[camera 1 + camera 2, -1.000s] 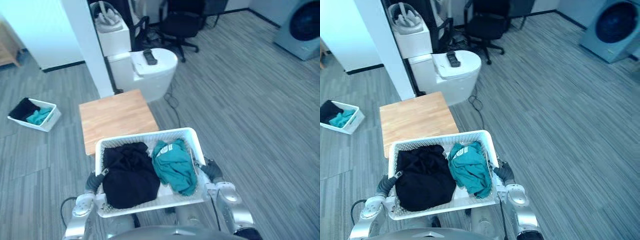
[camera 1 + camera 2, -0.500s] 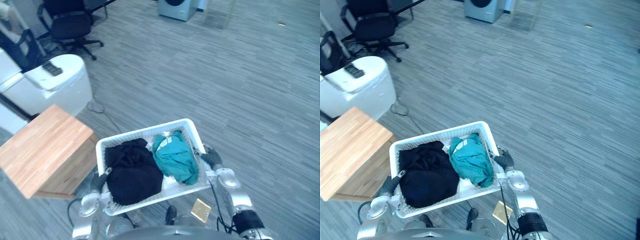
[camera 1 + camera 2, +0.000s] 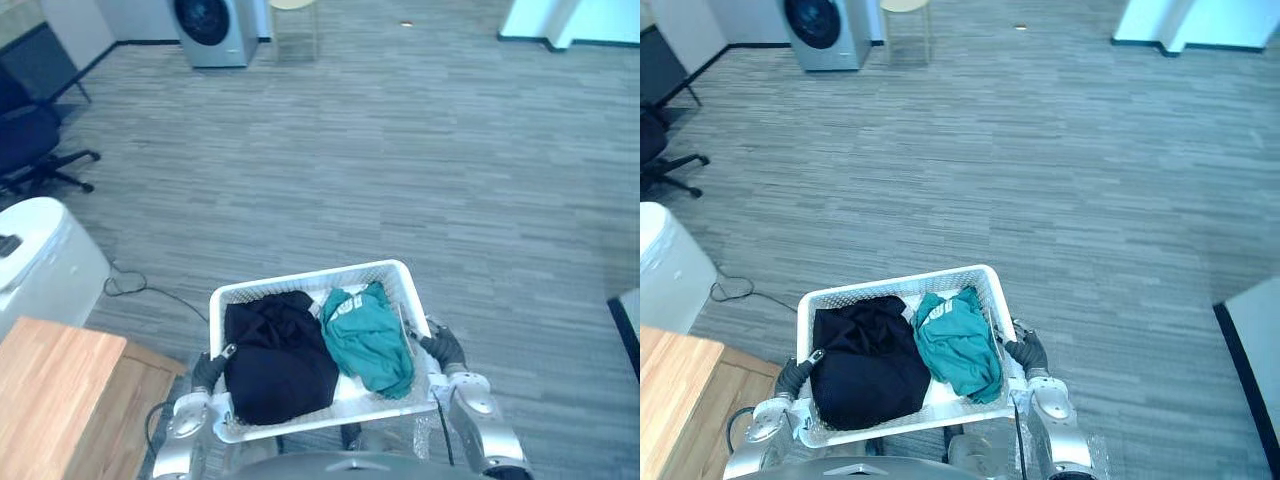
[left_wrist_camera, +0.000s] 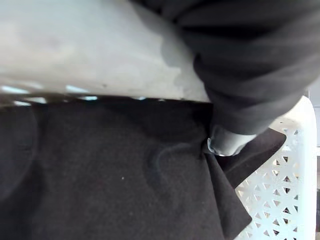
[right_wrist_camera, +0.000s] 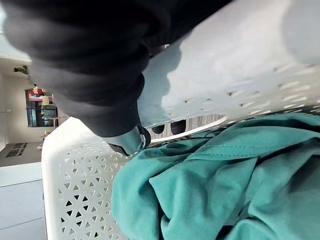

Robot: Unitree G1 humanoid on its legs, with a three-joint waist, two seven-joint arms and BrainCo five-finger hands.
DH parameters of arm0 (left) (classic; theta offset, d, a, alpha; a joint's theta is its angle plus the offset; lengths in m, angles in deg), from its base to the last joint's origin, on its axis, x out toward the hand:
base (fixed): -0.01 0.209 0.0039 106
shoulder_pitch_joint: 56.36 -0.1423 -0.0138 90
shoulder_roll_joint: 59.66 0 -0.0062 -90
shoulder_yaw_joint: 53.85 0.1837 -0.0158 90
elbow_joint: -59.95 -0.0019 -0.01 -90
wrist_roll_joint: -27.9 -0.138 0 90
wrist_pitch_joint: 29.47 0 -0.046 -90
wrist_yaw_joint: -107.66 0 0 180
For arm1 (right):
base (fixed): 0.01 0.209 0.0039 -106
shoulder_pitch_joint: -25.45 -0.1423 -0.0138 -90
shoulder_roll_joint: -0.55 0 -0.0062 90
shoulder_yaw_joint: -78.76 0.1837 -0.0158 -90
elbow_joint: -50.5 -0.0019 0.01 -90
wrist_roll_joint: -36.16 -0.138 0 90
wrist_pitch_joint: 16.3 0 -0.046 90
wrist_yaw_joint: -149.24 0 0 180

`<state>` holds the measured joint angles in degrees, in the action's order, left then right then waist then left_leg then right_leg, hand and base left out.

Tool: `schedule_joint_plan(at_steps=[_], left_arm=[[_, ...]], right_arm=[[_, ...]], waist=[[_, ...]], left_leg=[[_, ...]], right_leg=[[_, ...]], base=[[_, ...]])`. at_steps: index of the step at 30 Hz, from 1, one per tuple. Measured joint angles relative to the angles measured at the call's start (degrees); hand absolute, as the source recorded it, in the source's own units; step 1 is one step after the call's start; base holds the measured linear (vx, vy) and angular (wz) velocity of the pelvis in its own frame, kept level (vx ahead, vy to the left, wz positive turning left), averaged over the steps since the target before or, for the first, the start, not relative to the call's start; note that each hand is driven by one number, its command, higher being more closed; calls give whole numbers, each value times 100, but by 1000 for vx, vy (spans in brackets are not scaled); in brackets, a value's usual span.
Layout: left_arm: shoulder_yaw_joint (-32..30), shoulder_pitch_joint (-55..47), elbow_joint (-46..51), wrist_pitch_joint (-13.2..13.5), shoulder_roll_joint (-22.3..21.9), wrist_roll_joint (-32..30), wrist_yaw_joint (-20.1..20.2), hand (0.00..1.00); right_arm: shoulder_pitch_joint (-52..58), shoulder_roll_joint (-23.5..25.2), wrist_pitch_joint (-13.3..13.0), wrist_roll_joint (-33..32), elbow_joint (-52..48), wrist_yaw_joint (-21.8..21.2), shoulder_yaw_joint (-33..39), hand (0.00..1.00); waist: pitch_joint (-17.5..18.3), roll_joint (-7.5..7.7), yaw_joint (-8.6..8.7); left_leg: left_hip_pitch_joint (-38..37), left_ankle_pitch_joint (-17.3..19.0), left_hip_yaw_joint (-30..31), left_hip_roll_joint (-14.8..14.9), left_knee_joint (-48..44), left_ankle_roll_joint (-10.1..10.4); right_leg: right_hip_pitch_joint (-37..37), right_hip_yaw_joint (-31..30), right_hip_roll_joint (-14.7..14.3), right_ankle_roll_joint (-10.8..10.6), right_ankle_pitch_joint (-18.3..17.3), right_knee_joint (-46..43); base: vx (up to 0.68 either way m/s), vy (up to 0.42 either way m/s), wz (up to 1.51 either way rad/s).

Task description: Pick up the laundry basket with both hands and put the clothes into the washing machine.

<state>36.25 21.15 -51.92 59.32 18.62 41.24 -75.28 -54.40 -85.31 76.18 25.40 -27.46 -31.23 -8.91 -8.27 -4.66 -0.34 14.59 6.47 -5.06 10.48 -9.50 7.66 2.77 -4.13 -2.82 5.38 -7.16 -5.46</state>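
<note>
A white laundry basket [image 3: 311,279] hangs in front of me above the floor, with a black garment [image 3: 275,355] in its left half and a teal one [image 3: 368,340] in its right half. My left hand [image 3: 208,370] grips the basket's left end; in the left wrist view its thumb [image 4: 227,142] hooks over the rim [image 4: 100,50] onto the black cloth. My right hand [image 3: 443,348] grips the right end, its thumb [image 5: 131,141] curled over the rim [image 5: 225,65] beside the teal cloth [image 5: 210,185]. The washing machine [image 3: 208,30] stands far off at the upper left.
A wooden table [image 3: 50,400] is at my lower left, with a white rounded unit [image 3: 40,270] behind it and a black office chair [image 3: 25,150] further back. A stool [image 3: 290,8] stands next to the washer. A pale, dark-edged surface [image 3: 626,325] is at the right.
The camera has swung round: the table and white unit slid to the lower left, and the washing machine came to the upper left. Both hands still hold the basket the same way.
</note>
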Motion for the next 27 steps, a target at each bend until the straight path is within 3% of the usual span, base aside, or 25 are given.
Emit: schedule_joint_plan(at_steps=[1,2,4,5,6,7,8,9,10,11,13,14,16,17,18,19,20,22,23,24,25,26,27], left_arm=[[0,1,-3,0,-6,0,-1,100],[-4,2,-6,8,14,2,-15,100],[-33,5,-6,38,25,2,-49,100],[-42,-18,-3,44,26,9,-51,100],[-43,-23,2,45,18,12,-57,100],[-52,-48,84,49,15,18,-67,100],[-81,-57,93,60,24,59,-97,100],[-102,-71,94,60,17,63,-126,100],[-105,-115,96,60,43,60,-163,100],[-102,-201,108,56,133,55,-167,100],[-30,-282,134,53,190,48,-167,100],[-1,-250,204,48,292,48,-168,100],[8,-177,313,47,358,37,-167,100],[47,-58,318,46,454,33,-164,100],[81,-2,312,44,452,34,-156,100],[107,76,312,47,436,34,-165,100],[126,196,307,45,422,28,-163,100],[131,196,300,48,426,0,-164,100],[135,190,236,46,395,-10,-168,100],[122,171,160,28,221,-18,-170,100],[103,173,158,18,115,-28,-169,100],[80,161,160,4,17,-76,-162,100],[-12,63,157,-5,-60,-72,-161,100]], right_arm=[[-1,-1,0,0,8,1,2,100],[-4,14,-1,0,12,1,-3,100],[-9,42,-8,-1,11,3,-3,100],[-10,40,-8,0,12,3,-6,100],[-14,34,-12,0,12,3,-5,100],[-67,38,-13,-1,29,6,-3,100],[-129,70,-12,0,39,5,-24,100],[-137,79,-12,1,42,5,-36,100],[-114,136,-12,1,98,3,-43,100],[-117,207,-12,2,254,-7,-43,100],[-100,275,-12,1,408,-21,-35,100],[-104,340,-15,-3,426,-25,-18,100],[-107,440,-18,-14,424,-24,70,100],[-112,479,-57,-57,392,-26,134,100],[-106,469,-69,-100,339,-63,145,100],[-106,482,-71,-143,265,-56,200,100],[-107,484,-81,-254,228,-63,282,100],[-75,508,-83,-259,213,-69,279,100],[-13,538,-85,-257,224,-64,295,100],[13,506,-83,-255,206,-65,405,100],[45,492,-80,-251,131,-65,445,100],[124,442,-68,-247,-64,-65,466,100],[174,408,-38,-245,-192,-81,429,100]], waist=[[-3,-28,8],[3,-54,-14],[30,58,-93],[110,182,-139],[135,215,-140],[177,282,-170],[179,341,-212],[172,351,-225],[139,406,-209],[103,464,-170],[92,398,-119],[63,359,-82],[-25,385,26],[-126,378,112],[-152,333,181],[-132,367,239],[-142,352,236],[-68,458,251],[-36,409,288],[7,145,265],[1,-5,276],[-38,-130,265],[-45,-133,187]], left_leg=[[48,-140,91,2,19,128],[33,-357,23,-27,-168,104],[21,-495,-113,-251,-380,-159],[43,-413,-293,-475,-490,-341],[70,-306,-356,-581,-574,-511],[181,-50,-540,-734,-899,-825],[211,303,-661,-903,-1252,-973],[165,426,-709,-983,-1367,-1060],[-110,634,-768,-1199,-1442,-1198],[-471,795,-753,-1371,-1410,-1276],[-1024,956,-583,-1478,-1170,-1356],[-1322,1039,-471,-1494,-1032,-1381],[-1665,1108,-312,-1492,-781,-1387],[-2037,1142,-182,-1460,-501,-1339],[-2141,1133,-165,-1420,-426,-1261],[-2329,1160,-128,-1376,-345,-1190],[-2692,1270,-80,-1310,-167,-998],[-2986,1434,60,-1267,-128,-705],[-3100,1559,167,-1078,-496,-481],[-2865,1499,202,-759,-1278,-382],[-2599,1349,192,-576,-1904,-209],[-2032,528,185,-364,-3188,-198],[-1552,-838,225,-159,-4302,-152]], right_leg=[[-59,-25,-1,-23,-14,62],[-146,-178,49,-105,-63,105],[-131,-360,300,-373,-192,4],[-42,-488,554,-624,-272,-158],[-6,-521,676,-738,-347,-299],[314,-616,850,-998,-581,-1058],[752,-679,965,-1364,-940,-2300],[952,-731,991,-1504,-999,-3003],[1237,-777,1074,-1617,-776,-4187],[1372,-680,1209,-1593,-294,-4848],[1461,-509,1255,-1445,491,-5573],[1714,-217,1249,-1185,28,-6041],[2073,246,1179,-960,-504,-5967],[2381,590,1056,-906,-711,-5163],[2442,750,1041,-889,-692,-4538],[2441,965,1042,-865,-515,-3437],[2461,1134,1005,-839,127,-1741],[2443,1010,911,-908,820,-863],[2440,884,764,-579,1452,-1287],[2435,1011,597,-449,1236,-1675],[2349,1143,508,-410,1106,-1771],[2125,1247,365,-312,803,-1877],[1757,1225,266,-210,579,-1793]], base=[[304,327,-29],[290,287,-37],[286,306,-40],[229,266,-25],[297,331,-24],[306,308,-20],[295,285,-19],[390,275,-5],[349,199,15],[381,182,21],[483,110,17],[530,70,16],[392,-3,30],[462,-27,46],[493,-40,57],[599,-74,51],[638,-89,42],[755,-155,40],[874,-244,39],[750,-220,28],[725,-231,14],[733,-220,0],[746,-225,-9]])
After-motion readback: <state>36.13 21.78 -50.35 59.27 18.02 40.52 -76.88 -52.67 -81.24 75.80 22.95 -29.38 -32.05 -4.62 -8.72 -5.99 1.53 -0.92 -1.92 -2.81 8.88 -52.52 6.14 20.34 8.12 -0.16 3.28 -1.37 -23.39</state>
